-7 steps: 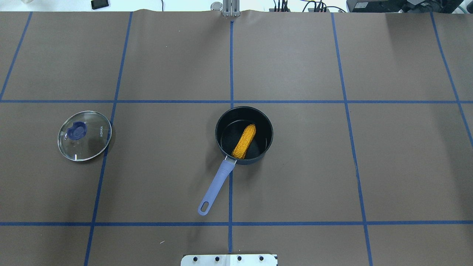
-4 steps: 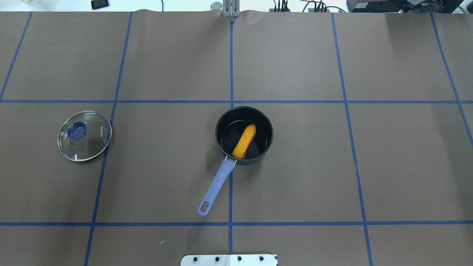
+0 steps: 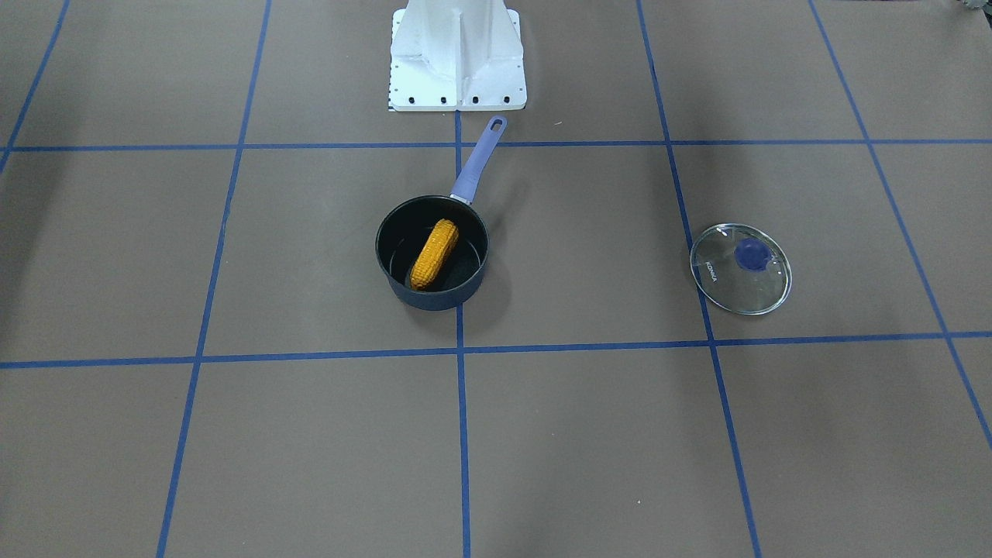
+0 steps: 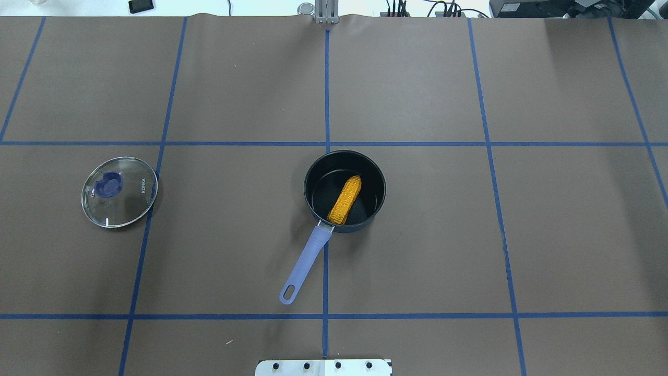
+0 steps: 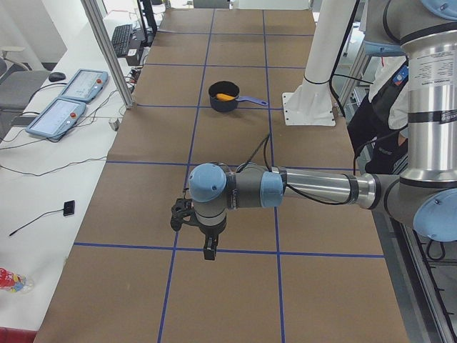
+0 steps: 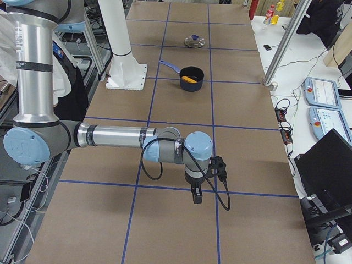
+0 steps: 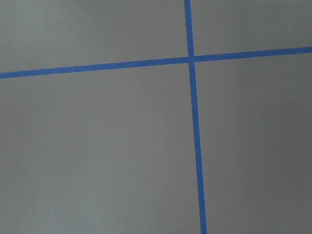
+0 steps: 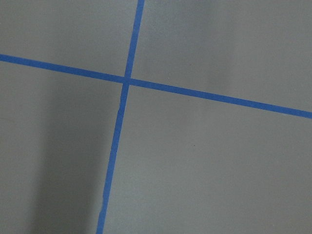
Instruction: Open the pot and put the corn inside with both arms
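The black pot [image 4: 323, 188] with a lilac handle [image 4: 305, 263] stands open at the table's middle. The orange-yellow corn [image 4: 345, 199] lies slanted inside it, as the front-facing view [image 3: 434, 253] also shows. The glass lid [image 4: 119, 191] with a blue knob lies flat on the table far to the pot's left. Neither gripper shows in the overhead or front-facing view. The left gripper [image 5: 208, 250] hangs over bare table far from the pot, in the exterior left view only. The right gripper [image 6: 196, 196] does the same in the exterior right view. I cannot tell whether either is open or shut.
The brown table cover carries a grid of blue tape lines [image 4: 326, 89]. The white robot base [image 3: 457, 54] stands behind the pot's handle. Both wrist views show only table cover and tape. Control pendants [image 5: 68, 100] and cables lie past the table's far edge.
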